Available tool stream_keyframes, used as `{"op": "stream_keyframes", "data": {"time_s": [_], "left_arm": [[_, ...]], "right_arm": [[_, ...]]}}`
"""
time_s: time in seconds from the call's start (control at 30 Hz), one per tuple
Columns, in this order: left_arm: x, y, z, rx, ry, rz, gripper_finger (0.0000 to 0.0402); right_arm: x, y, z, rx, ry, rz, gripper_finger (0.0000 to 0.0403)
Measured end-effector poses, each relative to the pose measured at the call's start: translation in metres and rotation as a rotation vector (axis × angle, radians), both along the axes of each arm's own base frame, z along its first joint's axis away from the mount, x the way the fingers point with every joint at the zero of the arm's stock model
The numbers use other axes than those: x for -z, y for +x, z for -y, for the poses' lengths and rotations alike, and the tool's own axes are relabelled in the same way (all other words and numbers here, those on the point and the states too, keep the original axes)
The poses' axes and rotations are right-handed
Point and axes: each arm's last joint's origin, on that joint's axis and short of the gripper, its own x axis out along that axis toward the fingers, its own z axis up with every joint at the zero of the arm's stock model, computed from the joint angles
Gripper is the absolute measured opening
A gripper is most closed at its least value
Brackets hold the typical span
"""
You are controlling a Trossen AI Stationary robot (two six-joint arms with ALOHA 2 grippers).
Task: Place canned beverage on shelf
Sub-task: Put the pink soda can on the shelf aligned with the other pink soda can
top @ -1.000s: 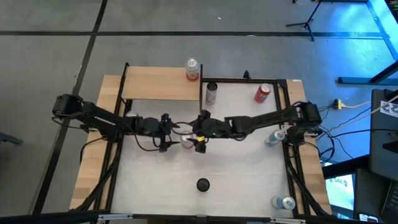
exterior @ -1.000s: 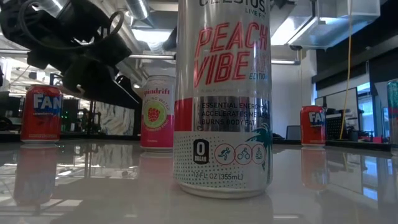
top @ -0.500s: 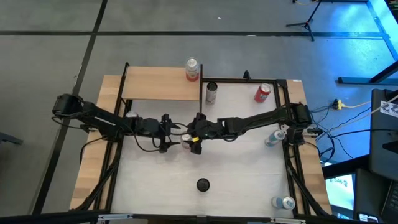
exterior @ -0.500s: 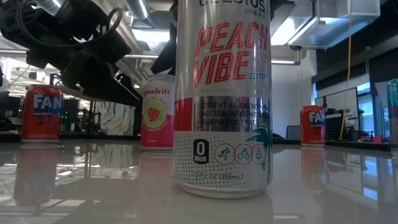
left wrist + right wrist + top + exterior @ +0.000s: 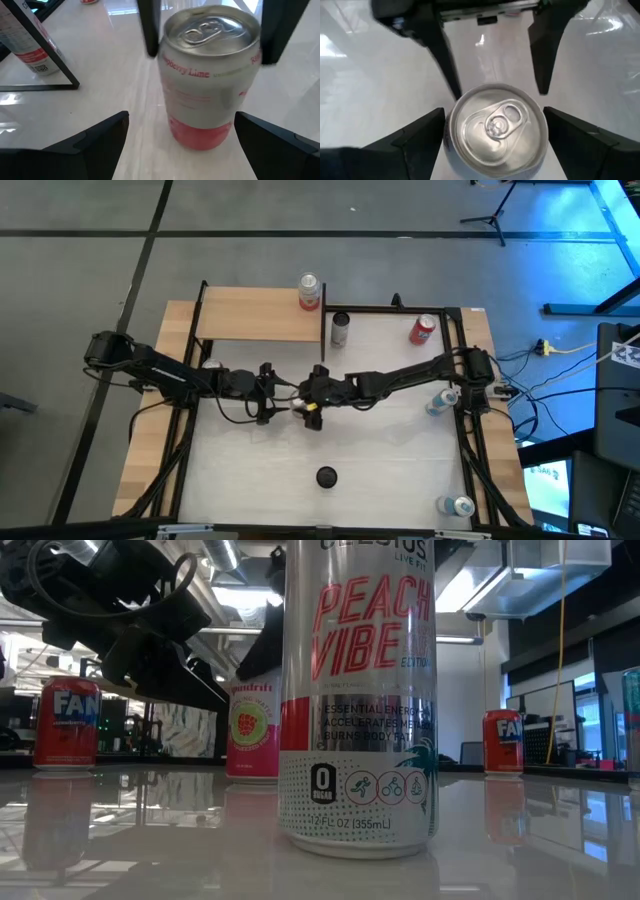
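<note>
High view shows the left arm reaching in from the tabletop's (image 5: 250, 480) left side, its left claw (image 5: 283, 392) spread wide around a raspberry lime can (image 5: 299, 406) standing near the middle. Left wrist view looks at that can (image 5: 210, 75) upright between the two dark fingers (image 5: 90, 145), with a clear gap on either side, so nothing is gripped. Meeting it from the opposite side, the right claw (image 5: 308, 402) comes down over the same can; right wrist view looks down on the silver lid (image 5: 495, 125) with a finger (image 5: 415, 140) wide on each side and not pressing it. Behind them, the shelf (image 5: 262, 314) lies at the far left edge, a silver-white can with a red base (image 5: 309, 292) standing on its right end. Just right of it a slim dark can (image 5: 340, 329) stands on the tabletop, then a red can (image 5: 423, 329) farther right. Low view is filled by a tall Peach Vibe can (image 5: 358, 700) close to the camera.
</note>
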Motion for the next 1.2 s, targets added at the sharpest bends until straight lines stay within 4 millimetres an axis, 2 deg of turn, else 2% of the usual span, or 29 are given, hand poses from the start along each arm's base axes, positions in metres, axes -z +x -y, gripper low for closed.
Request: {"op": "stream_keyframes", "data": {"time_s": [0.23, 0.83, 1.2], "left_arm": [[0.0, 0.0, 0.0, 0.0, -0.001, 0.002, 0.0353], [0.0, 0.0, 0.0, 0.002, -0.004, 0.003, 0.0353], [-0.001, 0.0, 0.0, 0.001, -0.006, 0.007, 0.0353]], "right_arm": [[0.007, 0.003, 0.0, -0.009, 0.007, -0.012, 0.0333], [0.01, 0.002, 0.0, 0.031, 0.016, -0.028, 0.0333], [0.025, 0.007, -0.001, 0.021, 0.045, -0.036, 0.0333]]}}
